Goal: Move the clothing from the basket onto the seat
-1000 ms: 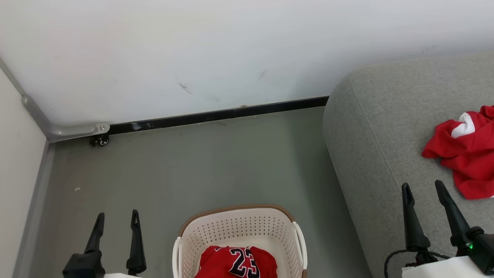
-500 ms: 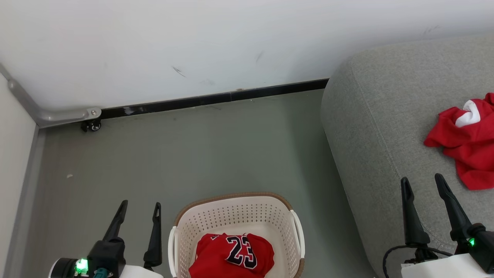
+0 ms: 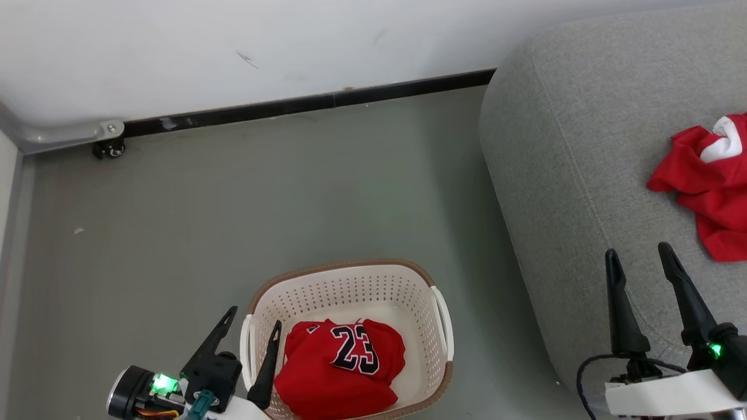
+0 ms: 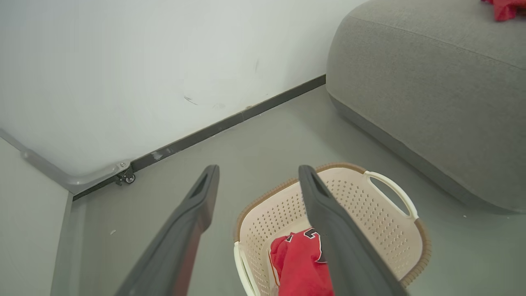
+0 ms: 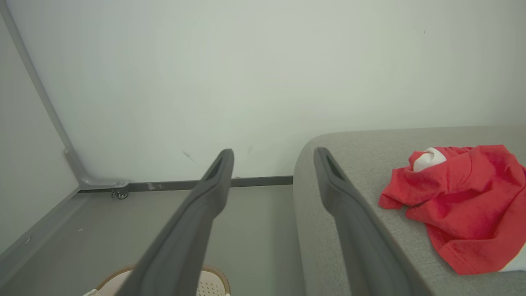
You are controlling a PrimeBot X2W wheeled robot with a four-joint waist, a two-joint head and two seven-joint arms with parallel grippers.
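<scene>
one red garment [image 3: 709,186] lies on the seat [image 3: 572,175], right of the basket [image 3: 350,280]; the jersey [image 3: 341,367] is still inside the basket. left gripper [image 3: 255,316], wide and empty, is at the basket's left rim; right gripper [image 3: 638,251], also wide, far right.

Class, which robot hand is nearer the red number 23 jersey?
Left. The left hand hangs open at the cream perforated basket's left rim, beside the red number 23 jersey; the right hand hovers open over the grey woven seat, well away.
</scene>
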